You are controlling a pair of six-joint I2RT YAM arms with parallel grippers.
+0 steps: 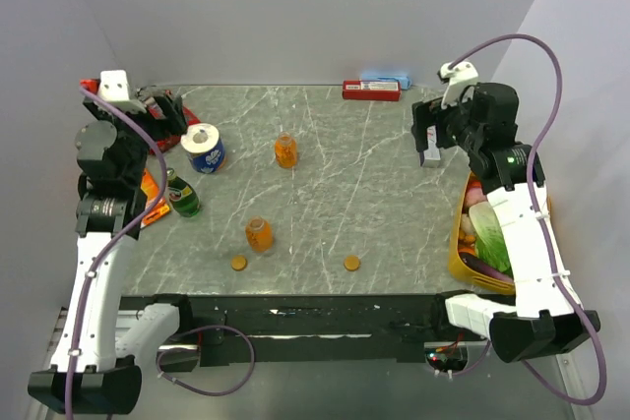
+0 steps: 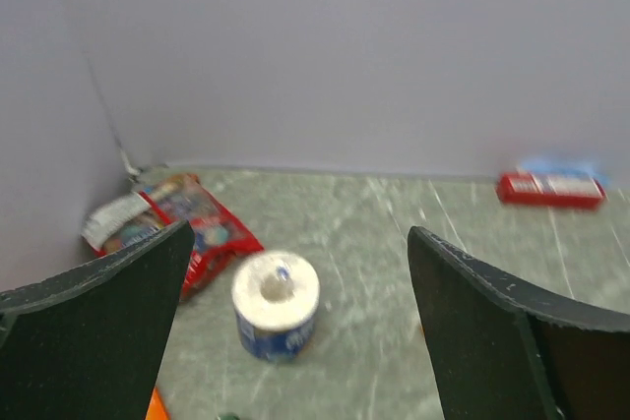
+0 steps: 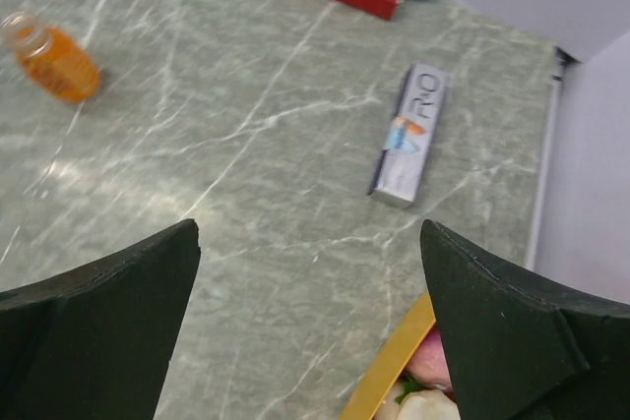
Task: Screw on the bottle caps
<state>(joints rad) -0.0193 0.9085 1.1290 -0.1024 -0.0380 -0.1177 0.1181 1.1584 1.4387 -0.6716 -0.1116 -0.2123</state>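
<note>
Our left pincer (image 2: 297, 238) hangs spread and empty over the far-left corner of the table (image 1: 394, 194). The right pincer (image 3: 308, 233), equally spread, hangs near the right edge. The far bottle (image 1: 285, 150) and near bottle (image 1: 259, 235) stand uncapped mid-table. The left cap (image 1: 238, 263) and right cap (image 1: 351, 263) lie by the near edge, with bare table between them.

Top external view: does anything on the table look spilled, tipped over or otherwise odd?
Nothing spilled or tipped. The far bottle and the near bottle stand upright with open necks. The first cap lies beside the near bottle, the second cap farther right, both loose on the table near its front edge.
</note>
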